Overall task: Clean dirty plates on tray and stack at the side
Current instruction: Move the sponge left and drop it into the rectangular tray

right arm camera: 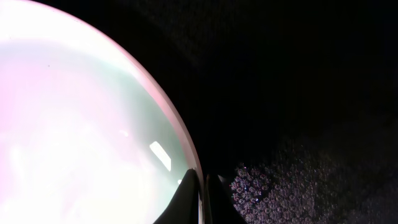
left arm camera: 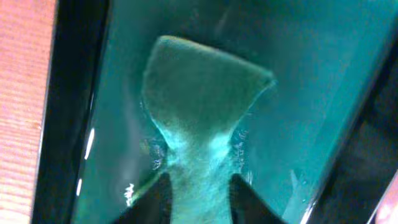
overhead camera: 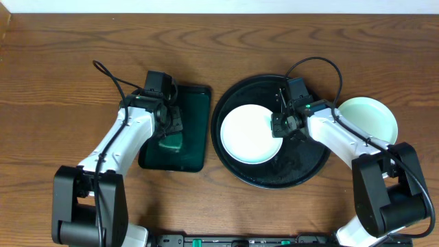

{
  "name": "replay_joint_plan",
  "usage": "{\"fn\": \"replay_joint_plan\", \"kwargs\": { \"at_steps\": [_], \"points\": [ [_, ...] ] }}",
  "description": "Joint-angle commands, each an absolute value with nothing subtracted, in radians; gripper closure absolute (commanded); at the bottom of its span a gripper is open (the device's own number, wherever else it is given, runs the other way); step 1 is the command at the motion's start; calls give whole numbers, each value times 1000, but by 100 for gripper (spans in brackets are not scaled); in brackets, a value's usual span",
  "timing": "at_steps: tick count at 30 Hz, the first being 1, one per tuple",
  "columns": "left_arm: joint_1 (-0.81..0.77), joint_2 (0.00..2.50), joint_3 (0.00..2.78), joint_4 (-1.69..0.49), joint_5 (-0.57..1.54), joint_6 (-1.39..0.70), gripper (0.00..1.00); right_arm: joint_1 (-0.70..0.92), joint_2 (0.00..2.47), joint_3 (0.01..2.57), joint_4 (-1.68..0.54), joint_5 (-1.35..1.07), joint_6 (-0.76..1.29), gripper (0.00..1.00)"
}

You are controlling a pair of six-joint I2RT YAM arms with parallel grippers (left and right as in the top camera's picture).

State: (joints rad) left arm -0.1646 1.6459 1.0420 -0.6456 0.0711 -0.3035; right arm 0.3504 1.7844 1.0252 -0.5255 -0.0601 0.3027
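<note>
A pale plate (overhead camera: pixel 251 134) lies on the left part of the round black tray (overhead camera: pixel 302 168). My right gripper (overhead camera: pixel 282 125) is shut on this plate's right rim; the right wrist view shows the rim (right arm camera: pixel 180 134) pinched between the fingertips (right arm camera: pixel 201 182). A mint-green plate (overhead camera: pixel 370 118) sits on the table right of the tray, partly under the right arm. My left gripper (overhead camera: pixel 171 130) is partly open around the green sponge (left arm camera: pixel 202 106) over the small rectangular tray (overhead camera: pixel 195 103). A third plate is not in view.
The rectangular dark tray's wet green floor (left arm camera: pixel 311 81) fills the left wrist view, with the wooden table (left arm camera: pixel 22 93) at its left. Both arm bases stand at the table's front edge.
</note>
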Motion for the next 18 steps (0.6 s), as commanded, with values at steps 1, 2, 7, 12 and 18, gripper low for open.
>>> {"fn": "replay_joint_plan", "kwargs": {
  "at_steps": [1,2,7,12,18],
  "points": [
    [-162,1648,1038,-645,59,-296,59,363,1767,1021,-516,-113,305,99],
    [-162,1648,1038,-645,59,-296,55,363,1767,1021,-516,-113,305,99],
    [-162,1644,1056,-649,59,-296,44,363,1767,1021,-516,-113,305,98],
    [-157,1596,1131,-672,59,-296,41,363,1767,1021,-517,-113,305,90],
    [-91,1495,1211,-670,14,-296,28,363,1767,1021,-518,-113,305,75]
  ]
}}
